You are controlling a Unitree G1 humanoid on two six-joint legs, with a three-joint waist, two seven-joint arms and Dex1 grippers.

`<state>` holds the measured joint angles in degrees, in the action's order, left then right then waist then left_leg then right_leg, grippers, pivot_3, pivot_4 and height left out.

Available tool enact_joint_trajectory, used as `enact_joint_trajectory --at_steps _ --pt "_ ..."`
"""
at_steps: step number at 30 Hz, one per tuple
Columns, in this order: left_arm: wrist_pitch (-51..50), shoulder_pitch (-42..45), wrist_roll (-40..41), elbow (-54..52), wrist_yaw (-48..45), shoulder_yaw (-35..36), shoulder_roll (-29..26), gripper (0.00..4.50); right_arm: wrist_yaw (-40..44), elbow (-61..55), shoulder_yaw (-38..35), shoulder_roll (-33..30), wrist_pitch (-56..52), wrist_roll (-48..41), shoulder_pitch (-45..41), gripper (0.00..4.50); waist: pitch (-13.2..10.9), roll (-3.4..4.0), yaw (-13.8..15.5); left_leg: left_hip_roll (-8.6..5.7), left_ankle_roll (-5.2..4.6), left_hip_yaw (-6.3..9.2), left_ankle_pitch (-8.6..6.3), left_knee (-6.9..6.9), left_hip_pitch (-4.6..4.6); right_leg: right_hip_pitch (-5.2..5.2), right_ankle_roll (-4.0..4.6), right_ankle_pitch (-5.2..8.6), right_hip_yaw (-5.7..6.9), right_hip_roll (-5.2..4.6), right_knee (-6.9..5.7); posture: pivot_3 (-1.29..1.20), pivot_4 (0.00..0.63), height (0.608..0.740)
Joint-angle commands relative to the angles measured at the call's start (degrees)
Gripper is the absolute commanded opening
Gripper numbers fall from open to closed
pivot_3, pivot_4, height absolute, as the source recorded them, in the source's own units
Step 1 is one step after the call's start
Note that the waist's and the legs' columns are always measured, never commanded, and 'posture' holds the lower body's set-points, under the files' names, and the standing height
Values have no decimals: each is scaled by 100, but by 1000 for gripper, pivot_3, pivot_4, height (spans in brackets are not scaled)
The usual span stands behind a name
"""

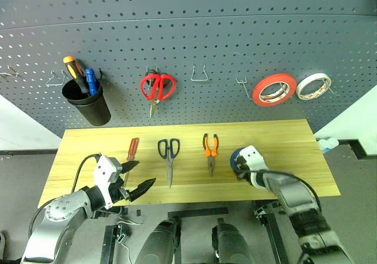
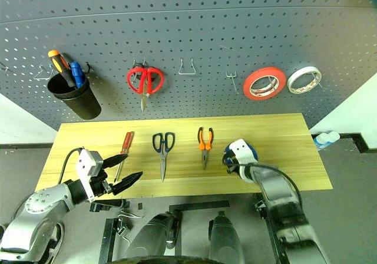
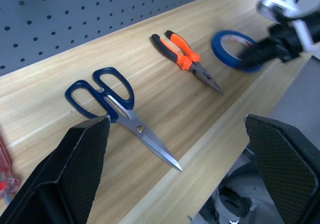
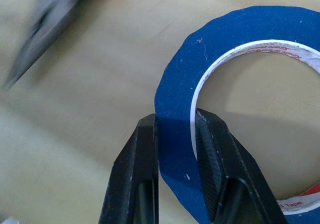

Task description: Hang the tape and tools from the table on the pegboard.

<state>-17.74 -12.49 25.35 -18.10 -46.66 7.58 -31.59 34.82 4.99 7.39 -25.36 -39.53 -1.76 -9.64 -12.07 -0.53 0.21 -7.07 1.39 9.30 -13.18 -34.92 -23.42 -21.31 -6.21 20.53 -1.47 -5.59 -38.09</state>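
Nearest of all, the left gripper (image 1: 133, 178) hangs over the near left edge of the table (image 1: 294, 135), its two black fingers spread wide and holding nothing. Over on the right, the right gripper (image 4: 176, 134) has pinched the wall of the blue tape (image 4: 175, 99), one finger outside the ring and one inside against the pale core. The tape sits at the near right part of the table.

Three tools lie in a row on the wood: one red-handled screwdriver (image 1: 132, 149) at the left, just beyond the open left gripper; one pair of dark-handled scissors (image 1: 169, 152) beside it, blades pointing toward the near edge; and one pair of orange-and-black pliers (image 1: 210, 149) right of those, just left of the tape, nose toward the near edge.

On the pegboard (image 1: 235, 34) behind hang one pair of red scissors (image 1: 157, 87), one red-orange roll (image 1: 274, 89) and one white roll (image 1: 313, 86) at the right. One black cup (image 1: 88, 104) at the left holds two screwdrivers, one orange (image 1: 73, 67) and one blue (image 1: 91, 80).
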Motion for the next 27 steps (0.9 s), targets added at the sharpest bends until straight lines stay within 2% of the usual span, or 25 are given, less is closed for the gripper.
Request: enact_joint_trajectory --at_steps 1,16,19,27 --pt "198 92 -44 70 -24 -35 40 4500 418 -945 -71 -208 107 -368 335 679 1 -1 1 0 0 0 0 -1 0 1 0 0 0 0 -2 45 165 740" --pt "435 533 -133 574 -151 -190 104 4500 603 -3208 -1098 -259 421 -1619 1372 678 33 -15 46 -2 21 2 12 -16 -2 3 -9 -5 8 1 -4 19 128 740" --pt "521 579 -160 703 -154 -164 104 4500 508 -3557 -1250 -162 942 -1649 1717 678 71 -18 48 -1 24 2 14 -15 -2 2 -9 -5 10 2 -6 5 123 740" --pt "760 748 -193 1116 -153 -149 174 4500 73 -4399 -1470 62 1074 -1993 2404 678 164 -28 32 -2 24 2 14 -24 1 6 -16 -12 10 2 -10 -27 110 740"
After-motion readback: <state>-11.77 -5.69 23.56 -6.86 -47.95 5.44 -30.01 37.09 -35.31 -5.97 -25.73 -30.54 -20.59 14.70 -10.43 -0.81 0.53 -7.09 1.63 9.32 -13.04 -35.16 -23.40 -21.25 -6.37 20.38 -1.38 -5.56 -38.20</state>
